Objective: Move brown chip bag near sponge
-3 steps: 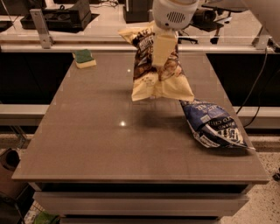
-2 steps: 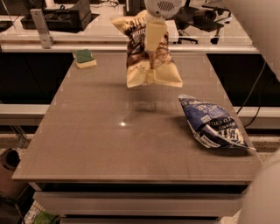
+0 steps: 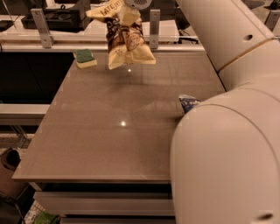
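Brown chip bag [image 3: 127, 39] hung at top centre above the table [image 3: 109, 135], long axis vertical, its top pinched in the closed gripper [image 3: 130, 15]; the arm [image 3: 227, 131] rose from lower right, with the sponge [image 3: 85, 58] upper left.

Glossy white rounded arm [image 3: 227, 148]; claw [image 3: 127, 16] top centre.

Office-like lab, grey worktable [image 3: 109, 144], equipment-laden desks [image 3: 94, 29] behind, end effector [image 3: 130, 9] top centre gripping brown chip bag [image 3: 129, 41]
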Available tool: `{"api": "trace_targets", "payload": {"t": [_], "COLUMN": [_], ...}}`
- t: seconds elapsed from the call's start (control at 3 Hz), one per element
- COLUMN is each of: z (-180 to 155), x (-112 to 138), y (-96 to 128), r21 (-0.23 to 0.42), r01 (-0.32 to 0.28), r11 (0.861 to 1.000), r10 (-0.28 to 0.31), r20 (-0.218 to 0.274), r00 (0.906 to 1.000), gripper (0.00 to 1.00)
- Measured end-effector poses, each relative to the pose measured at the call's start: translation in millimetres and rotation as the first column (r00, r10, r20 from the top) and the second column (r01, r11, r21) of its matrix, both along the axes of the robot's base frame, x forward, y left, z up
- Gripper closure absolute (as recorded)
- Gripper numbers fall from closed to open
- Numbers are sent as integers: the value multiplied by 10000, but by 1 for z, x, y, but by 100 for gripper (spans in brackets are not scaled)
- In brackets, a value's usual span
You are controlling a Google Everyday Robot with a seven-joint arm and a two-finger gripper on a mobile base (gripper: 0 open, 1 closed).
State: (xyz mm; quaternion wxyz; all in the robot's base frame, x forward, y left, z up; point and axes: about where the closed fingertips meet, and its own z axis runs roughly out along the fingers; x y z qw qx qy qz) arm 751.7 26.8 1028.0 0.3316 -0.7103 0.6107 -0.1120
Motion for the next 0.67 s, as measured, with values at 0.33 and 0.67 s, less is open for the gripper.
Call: {"api": "trace_targets", "payload": {"t": [0.33,0.67], "z": [3,4], "x": [32,35], "y": [20,21], "r21": [244,301], "r01": [-128,-118], "r11": [9996,9995], "r10": [116,101], "r20": [497,543], "r00": [9987,9985], "gripper": [100,84]}}
